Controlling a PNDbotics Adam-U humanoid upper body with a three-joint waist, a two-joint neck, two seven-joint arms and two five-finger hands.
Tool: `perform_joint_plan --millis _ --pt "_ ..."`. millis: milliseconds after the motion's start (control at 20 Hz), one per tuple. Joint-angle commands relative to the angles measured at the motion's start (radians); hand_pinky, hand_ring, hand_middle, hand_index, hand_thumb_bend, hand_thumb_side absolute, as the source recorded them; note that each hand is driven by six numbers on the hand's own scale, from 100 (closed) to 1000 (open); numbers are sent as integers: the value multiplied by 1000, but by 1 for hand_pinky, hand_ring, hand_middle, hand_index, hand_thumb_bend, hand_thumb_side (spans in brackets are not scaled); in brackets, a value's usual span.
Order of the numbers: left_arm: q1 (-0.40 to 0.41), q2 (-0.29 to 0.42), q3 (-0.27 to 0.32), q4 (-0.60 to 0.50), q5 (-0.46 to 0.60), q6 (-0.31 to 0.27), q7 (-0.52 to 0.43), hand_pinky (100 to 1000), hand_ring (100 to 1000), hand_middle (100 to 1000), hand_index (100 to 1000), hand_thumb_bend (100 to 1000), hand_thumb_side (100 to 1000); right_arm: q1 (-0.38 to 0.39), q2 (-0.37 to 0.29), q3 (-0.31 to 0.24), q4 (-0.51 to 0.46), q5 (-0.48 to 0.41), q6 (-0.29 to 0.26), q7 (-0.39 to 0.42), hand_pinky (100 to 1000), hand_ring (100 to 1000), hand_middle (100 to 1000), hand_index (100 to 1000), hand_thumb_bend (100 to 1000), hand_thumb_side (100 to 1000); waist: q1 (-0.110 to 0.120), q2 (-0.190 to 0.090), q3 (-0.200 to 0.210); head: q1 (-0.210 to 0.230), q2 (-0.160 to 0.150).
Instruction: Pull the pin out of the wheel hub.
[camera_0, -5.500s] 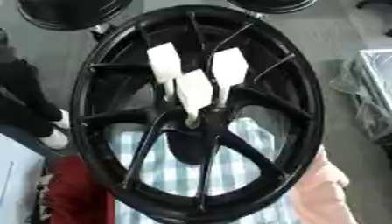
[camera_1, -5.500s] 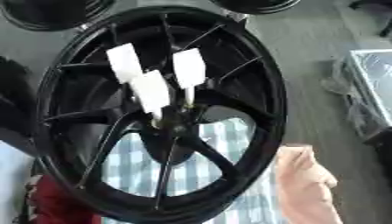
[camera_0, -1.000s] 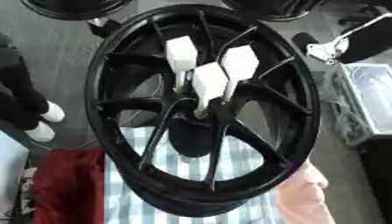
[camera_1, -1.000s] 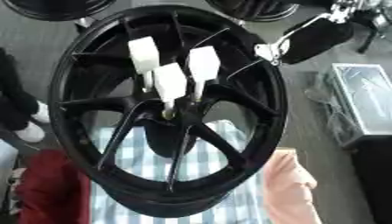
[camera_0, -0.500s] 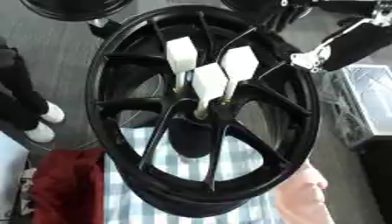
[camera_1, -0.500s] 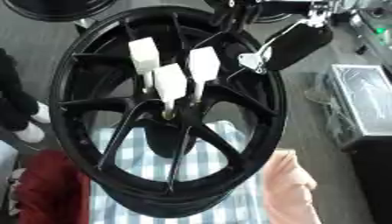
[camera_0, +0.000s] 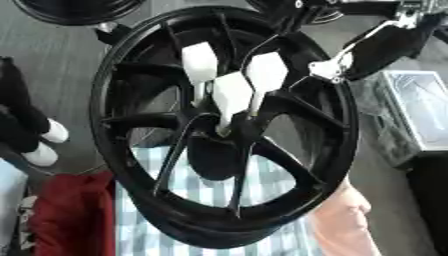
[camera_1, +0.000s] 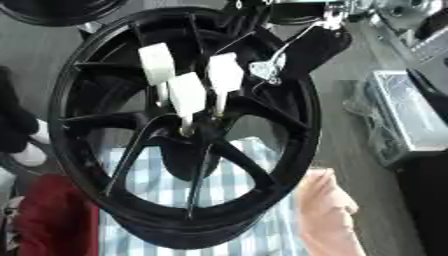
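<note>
The right robot hand (camera_0: 385, 42) has come further in from the upper right since half a second ago, reaching further left, so that its silver fingertip (camera_0: 325, 69) now lies over the rim of the wheel hub (camera_0: 289, 165) on the upper right side. A second ago much of it already showed, reaching to the hub's rim. Whether its fingers are curled or straight cannot be told from these views; it holds nothing that can be seen and is still apart from the pins. The left robot hand shows in neither view.

The wheel hub is black, spoked, and stands tilted toward the camera on a blue-and-white checked cloth (camera_0: 201, 197). One hub is in work; parts of two more black wheels show at the top edge.

Three pins with white block heads stand in the hub's centre, as in the earlier frames: the left pin (camera_0: 199, 62), the middle pin (camera_0: 232, 95) and the right pin (camera_0: 266, 72). Their thin shafts run down to the centre boss, none drawn out.

A red cloth (camera_0: 74, 210) lies at the lower left, a pink cloth (camera_0: 341, 220) at the lower right, and a clear box (camera_0: 418, 112) sits at the right.
</note>
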Motion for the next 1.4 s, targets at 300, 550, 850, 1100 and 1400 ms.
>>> perform_joint_plan --millis 300,550,850,1100,1400 --pt "-24 5 -3 -13 1 7 -2 796 720 707 757 104 735 -15 -17 -11 -14 18 -39 -11 892 849 805 920 100 369 3 -5 12 0 6" --pt "-25 5 -5 -15 -4 9 -2 796 720 705 755 103 740 -13 -17 -9 -11 17 -52 -4 901 854 809 923 100 375 2 6 18 -1 6" --pt "-28 4 -6 -17 -8 10 -2 797 720 703 754 102 743 -6 -17 -9 -7 13 -88 7 918 865 818 936 100 341 1 17 24 -1 6" --pt "-29 5 -8 -17 -11 11 -3 797 720 702 753 100 746 -1 -15 -10 5 15 -90 3 921 867 821 937 100 323 1 24 27 -1 6" --pt "-31 5 -8 -18 -13 12 -3 798 721 700 751 100 747 0 -13 -9 12 20 -94 0 925 869 822 938 100 317 1 31 30 -3 6"
